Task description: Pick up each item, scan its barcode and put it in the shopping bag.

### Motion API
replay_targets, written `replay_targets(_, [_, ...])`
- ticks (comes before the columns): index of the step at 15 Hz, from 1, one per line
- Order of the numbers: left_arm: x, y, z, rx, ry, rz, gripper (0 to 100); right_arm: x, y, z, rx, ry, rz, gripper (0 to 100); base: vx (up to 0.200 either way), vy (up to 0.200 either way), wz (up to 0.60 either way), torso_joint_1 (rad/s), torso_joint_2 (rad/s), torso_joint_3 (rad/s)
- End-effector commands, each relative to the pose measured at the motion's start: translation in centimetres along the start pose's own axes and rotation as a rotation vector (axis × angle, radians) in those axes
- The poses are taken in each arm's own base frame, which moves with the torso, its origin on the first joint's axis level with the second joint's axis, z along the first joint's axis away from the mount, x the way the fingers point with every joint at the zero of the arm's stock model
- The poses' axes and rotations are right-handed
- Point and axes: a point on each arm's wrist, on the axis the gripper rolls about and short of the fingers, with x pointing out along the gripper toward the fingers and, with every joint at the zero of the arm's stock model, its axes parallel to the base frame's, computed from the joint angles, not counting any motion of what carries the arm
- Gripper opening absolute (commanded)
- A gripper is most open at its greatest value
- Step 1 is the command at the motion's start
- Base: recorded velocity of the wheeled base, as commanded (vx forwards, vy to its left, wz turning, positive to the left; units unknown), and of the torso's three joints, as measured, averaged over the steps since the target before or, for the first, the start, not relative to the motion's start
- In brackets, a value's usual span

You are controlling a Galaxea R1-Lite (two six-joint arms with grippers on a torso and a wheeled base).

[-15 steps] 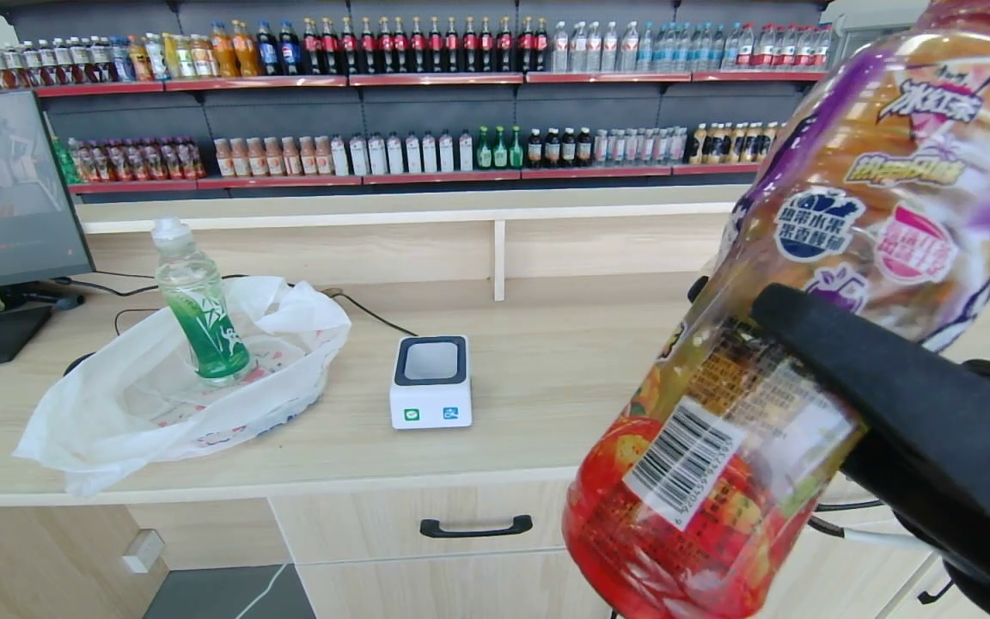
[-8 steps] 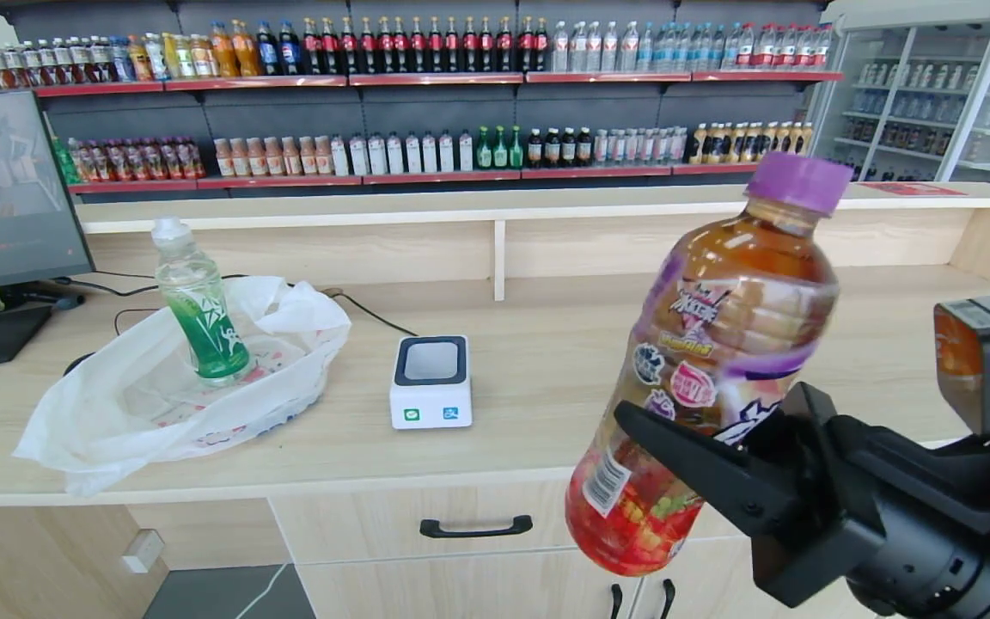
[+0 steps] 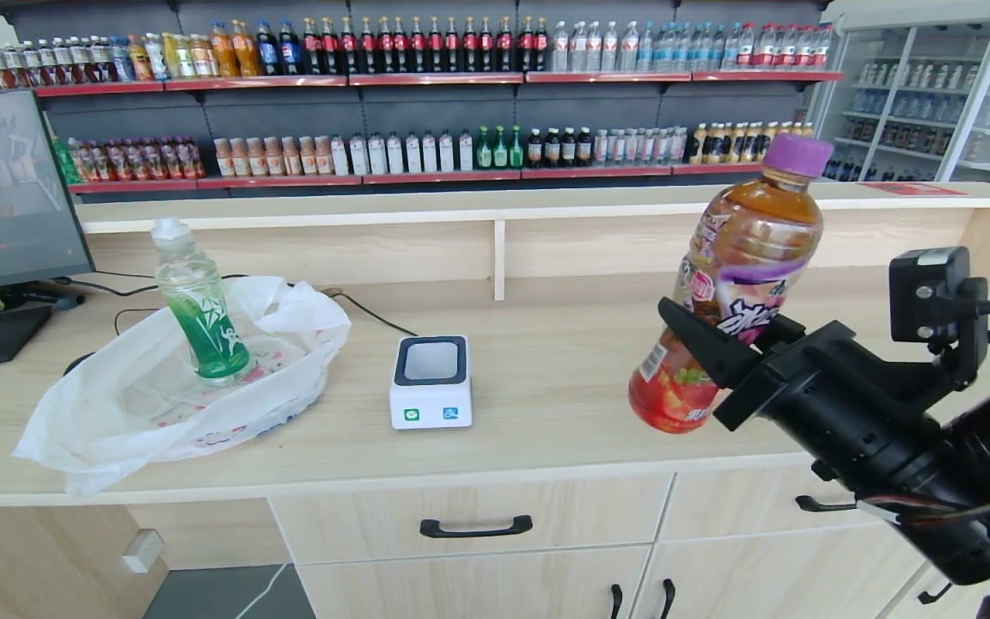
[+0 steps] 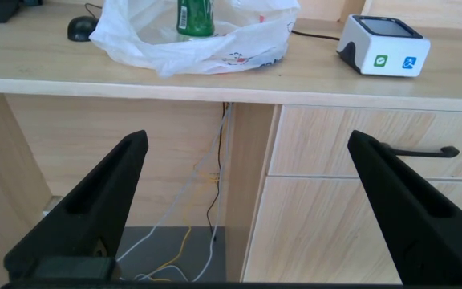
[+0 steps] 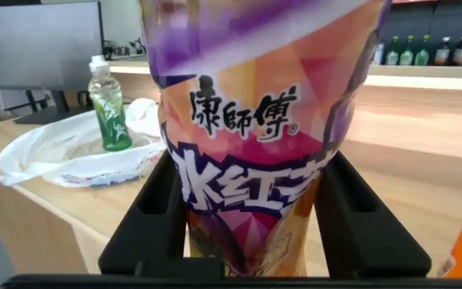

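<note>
One tea bottle [image 3: 736, 284] is clenched in the right hand [image 3: 718, 340], tilted with its purple cap uppermost and leaning to the robot's right, above the right part of the table [image 3: 546, 361]. Over the last second it has been carried outward from the head camera. At first it was so near that the right of the head view was covered and the barcode faced the lens; half a second ago it was farther off. Now it is out over the table, turned so that the barcode [image 3: 651, 361] is seen as a narrow strip low on the side facing the robot's left. Bottle and scanner [image 3: 430, 381] are well apart. Judgement: the pick-up is done and the scan is not; a carry to the robot's left and a presenting of the barcode to the scanner window would be needed. The shopping bag [image 3: 117, 413] lies open at the left of the table with a green bottle [image 3: 197, 301] upright in it; neither has shifted. Views compared: in the right wrist view both fingers are seen pressed on either side of the label, whereas the head view gives one finger in front of the bottle; no barcode can be made out there. In the left wrist view the left hand [image 4: 247, 140] is recorded released, fingers spread wide, holding nothing, below the table edge before the drawers [image 4: 359, 209], with bag and scanner above it
</note>
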Motion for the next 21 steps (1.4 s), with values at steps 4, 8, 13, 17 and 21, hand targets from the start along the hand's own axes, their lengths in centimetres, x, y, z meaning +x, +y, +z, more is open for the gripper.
replay_targets(4, [0.0, 0.0, 0.0, 0.000, 0.000, 0.000, 100, 0.5, -1.1, 0.2, -0.026, -0.017, -0.108, 0, 0.000, 0.050, 0.00, 0.001, 0.00, 0.001])
replay_targets(8, [0.0, 0.0, 0.0, -0.003, 0.000, 0.000, 100, 0.8, -1.2, -0.2, -0.014, -0.010, -0.196, 0, 0.000, 0.200, 0.00, 0.011, 0.00, 0.000])
replay_targets(13, [0.0, 0.0, 0.0, -0.003, 0.000, 0.000, 100, 1.1, -1.2, -1.0, -0.030, 0.016, -0.197, 0, 0.000, 0.200, 0.00, -0.003, 0.00, 0.002])
replay_targets(17, [0.0, 0.0, 0.0, -0.003, 0.000, 0.002, 100, 1.1, -1.2, -1.7, -0.036, 0.042, -0.196, 0, 0.000, 0.200, 0.00, 0.002, 0.00, 0.002])
replay_targets(21, [0.0, 0.0, 0.0, -0.003, 0.000, 0.000, 100, 1.4, -1.3, -2.1, -0.053, 0.053, -0.197, 0, 0.000, 0.200, 0.00, 0.001, 0.00, 0.004])
